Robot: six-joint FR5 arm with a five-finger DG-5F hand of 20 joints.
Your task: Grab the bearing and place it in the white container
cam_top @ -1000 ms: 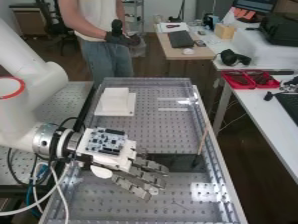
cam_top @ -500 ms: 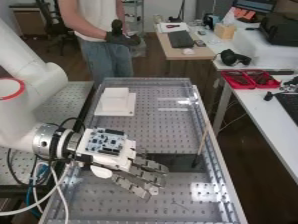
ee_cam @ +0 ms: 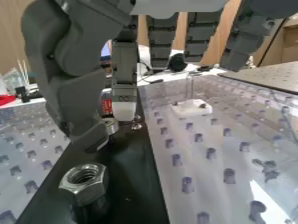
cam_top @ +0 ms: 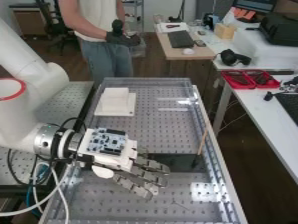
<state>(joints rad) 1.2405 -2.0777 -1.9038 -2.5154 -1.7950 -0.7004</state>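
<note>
One perforated worktop [cam_top: 156,137] spreads beneath, crossed by a dark strip [ee_cam: 136,182]. Above it hangs the robot hand [cam_top: 153,166], fingers spread and nearly straight, thumb apart. Well away sits the white container [cam_top: 116,100]. On the strip stands a threaded metal hex nut [ee_cam: 84,181]; near it, a round metal piece [ee_cam: 112,126], possibly the bearing, is partly hidden by the thumb.

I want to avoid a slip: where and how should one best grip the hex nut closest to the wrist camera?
Probably pinch two opposite flat sides of the hex nut, with the fingers coming from above. It sits with its threaded hole facing up, and flats should hold steadier than corners.
</note>
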